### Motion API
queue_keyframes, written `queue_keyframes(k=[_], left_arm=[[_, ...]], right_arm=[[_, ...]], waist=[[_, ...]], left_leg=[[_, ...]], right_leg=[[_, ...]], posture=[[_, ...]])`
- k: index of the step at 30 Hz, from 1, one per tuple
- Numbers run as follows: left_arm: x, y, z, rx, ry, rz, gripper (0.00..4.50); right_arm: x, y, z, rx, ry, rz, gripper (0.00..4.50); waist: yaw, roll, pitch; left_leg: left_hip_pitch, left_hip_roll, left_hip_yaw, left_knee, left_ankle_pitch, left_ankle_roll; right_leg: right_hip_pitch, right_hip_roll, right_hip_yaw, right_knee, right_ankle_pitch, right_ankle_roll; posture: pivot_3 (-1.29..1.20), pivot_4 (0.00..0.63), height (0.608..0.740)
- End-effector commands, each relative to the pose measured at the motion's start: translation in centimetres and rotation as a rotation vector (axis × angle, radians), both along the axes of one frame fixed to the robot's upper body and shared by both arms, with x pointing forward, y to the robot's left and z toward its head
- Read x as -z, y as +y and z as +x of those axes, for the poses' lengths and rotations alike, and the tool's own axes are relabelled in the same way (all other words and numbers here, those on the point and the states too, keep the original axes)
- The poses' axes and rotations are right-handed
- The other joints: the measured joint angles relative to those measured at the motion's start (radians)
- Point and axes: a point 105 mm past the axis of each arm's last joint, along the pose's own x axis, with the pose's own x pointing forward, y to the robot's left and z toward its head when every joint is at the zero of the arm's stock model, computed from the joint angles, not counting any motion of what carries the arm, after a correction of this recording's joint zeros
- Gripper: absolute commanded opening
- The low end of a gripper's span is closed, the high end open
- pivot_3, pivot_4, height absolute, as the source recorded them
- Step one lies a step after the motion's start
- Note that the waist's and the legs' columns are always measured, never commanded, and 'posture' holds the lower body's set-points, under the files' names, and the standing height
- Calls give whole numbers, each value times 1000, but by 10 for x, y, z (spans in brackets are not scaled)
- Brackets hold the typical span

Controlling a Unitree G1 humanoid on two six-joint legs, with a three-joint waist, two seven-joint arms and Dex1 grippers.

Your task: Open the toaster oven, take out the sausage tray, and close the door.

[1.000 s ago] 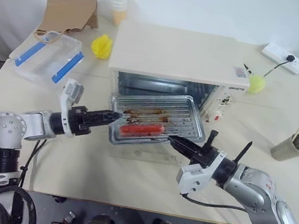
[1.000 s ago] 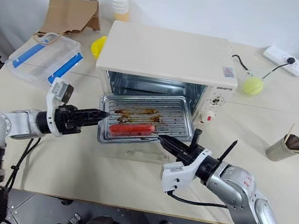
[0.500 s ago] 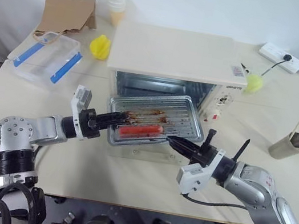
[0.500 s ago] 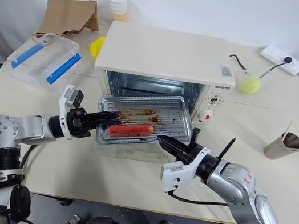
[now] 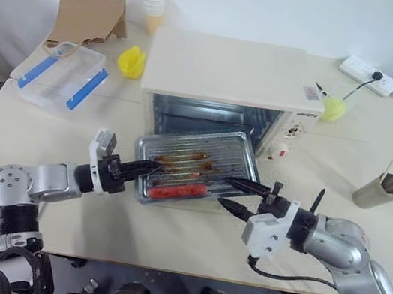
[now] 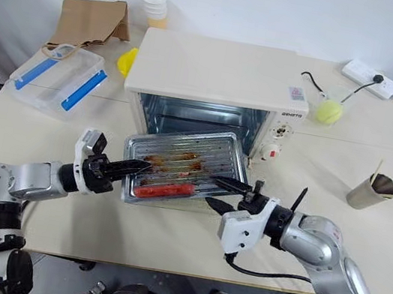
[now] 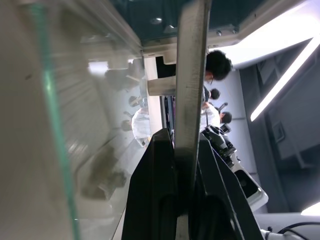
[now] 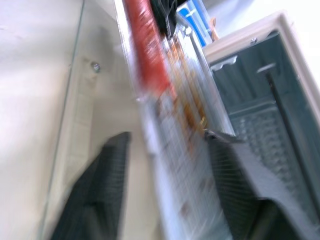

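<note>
The cream-white toaster oven [image 5: 228, 76] stands mid-table with its door [image 8: 80, 115] folded down flat. The silver sausage tray [image 5: 197, 164] is pulled out over the door, carrying a red sausage [image 5: 178, 187] and browned bits. My left gripper [image 5: 149, 166] is shut on the tray's left rim; in the left wrist view its fingers [image 7: 155, 190] clamp the thin metal edge [image 7: 192, 75]. My right gripper [image 5: 237, 197] is open at the tray's right front corner. Its fingers [image 8: 95, 200] are spread, with the tray rim between them and not pinched.
A clear plastic box with blue clips [image 5: 64, 78], a cardboard piece [image 5: 90, 18], a yellow object [image 5: 132, 61] and paper cups [image 5: 153, 8] sit at the back left. A power strip [image 5: 368, 74], a yellow-green ball [image 5: 334, 109] and a metal cup with sticks [image 5: 378, 190] are on the right.
My left gripper has shut on the tray's left rim and sunk a little. My right gripper has opened off the tray's right corner. The tray has come further out of the oven.
</note>
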Motion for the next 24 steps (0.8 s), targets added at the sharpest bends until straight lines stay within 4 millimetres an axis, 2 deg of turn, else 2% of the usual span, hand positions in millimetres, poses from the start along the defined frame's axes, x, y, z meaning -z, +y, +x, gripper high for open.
queue_keyframes(k=[1,2,6,9,11,14,16,19,24], left_arm=[[-6,14,-9,-20,9,-54,0],[-5,19,-13,-33,16,-61,0],[-7,42,-31,-70,17,-95,0],[-7,64,-51,-116,8,-118,0],[-7,69,-57,-129,4,-123,0],[-1,85,-76,-199,16,-121,0],[3,96,-87,-273,16,-113,0],[10,111,-104,-402,16,-131,0],[18,118,-126,-501,22,-144,0]], right_arm=[[-11,-15,-8,-14,119,96,3819],[-14,-22,-7,4,169,145,4149],[-23,-55,2,101,312,315,4149],[-16,-80,4,168,445,382,4149],[-16,-88,6,190,467,408,4149],[-4,-113,14,279,531,443,4149],[13,-127,15,330,581,411,4149],[36,-137,20,365,647,378,3535],[53,-137,26,352,706,343,1886]], waist=[[0,0,0],[0,0,0],[-1,0,0],[0,0,0],[2,0,0],[0,0,0],[-2,0,0],[-3,0,0],[-5,1,0]], left_leg=[[0,0,0,0,0,0],[1,0,0,0,0,0],[3,0,1,-1,0,0],[5,0,3,-1,0,0],[7,0,6,-3,0,0],[8,0,7,-4,0,1],[10,0,10,-7,0,1],[10,1,11,-10,-1,0],[11,6,14,-9,-1,0]], right_leg=[[0,0,0,0,0,0],[0,0,0,0,0,0],[1,0,2,1,0,0],[3,0,3,0,-1,-1],[3,0,5,-1,-1,-2],[3,0,8,-1,-1,-2],[3,0,10,-3,-1,-2],[2,0,11,-5,-2,-3],[2,0,11,-7,-3,-5]], posture=[[0,150,740],[0,150,740],[0,150,740],[0,150,740],[0,150,740],[0,150,740],[0,150,740],[0,150,740],[0,150,740]])
